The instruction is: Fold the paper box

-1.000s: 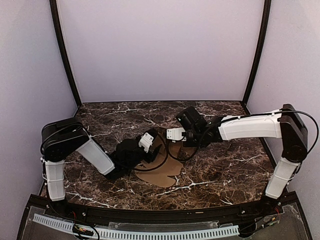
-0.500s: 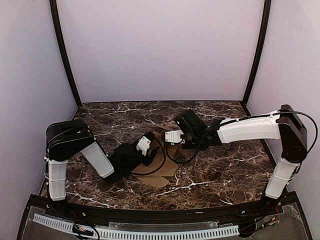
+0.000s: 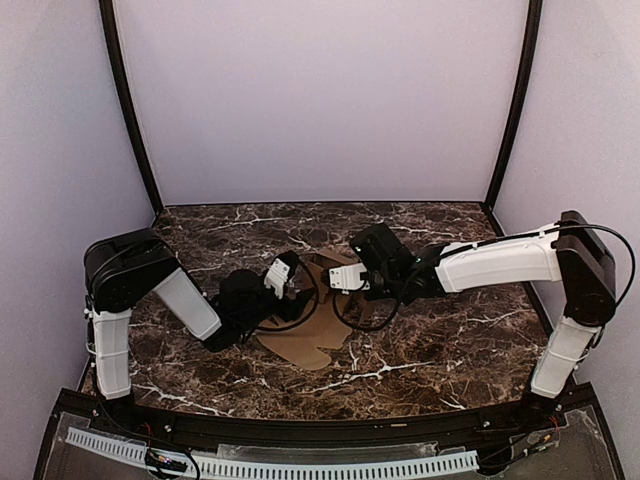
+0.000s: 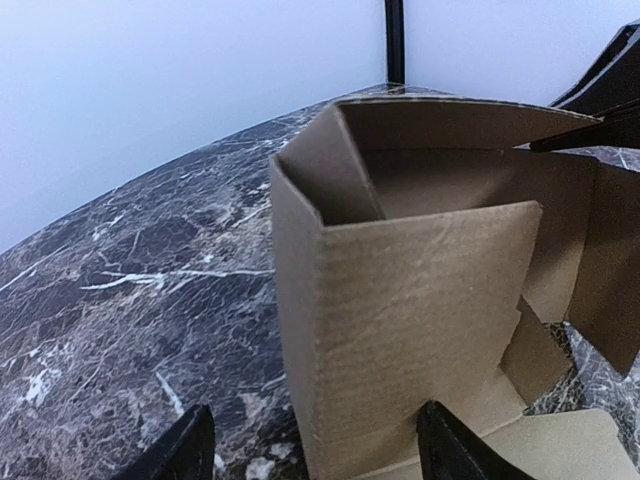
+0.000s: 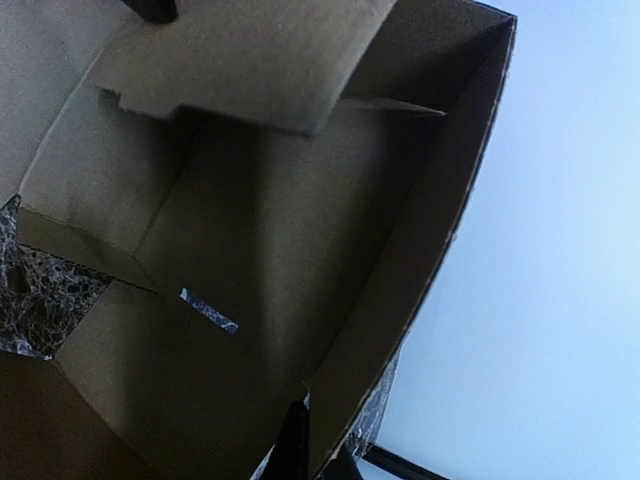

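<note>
The paper box [image 3: 300, 345] is seen in the top external view low in the middle of the frame, on the dark marble table [image 3: 450, 340], part of it lying flat and part raised between the two arms; the left gripper [image 3: 295, 290] is brought to it from the left and the right gripper [image 3: 330, 283] from the right, though neither claw's state can be read from this height. In the left wrist view the paper box [image 4: 410, 300] fills the centre and right of the frame as a half-formed cube, with a creased corner turned toward the camera, an inner flap leaning inward at the top and a flat panel spread along the lower edge. The left gripper [image 4: 315, 450] is shown released, one fingertip standing apart to the left of the corner and the other in front of the near wall, with nothing clamped. In the right wrist view the paper box [image 5: 260, 230] is seen from inside, a notched flap hanging across the upper part, and the right gripper [image 5: 318, 460] at the bottom edge is clenched on the thin rim of a side wall. The cardboard is judged light and stiff along its panels but easily creased or crushed. It is best taken by a wall's edge near a scored fold, not by a loose tab.
</note>
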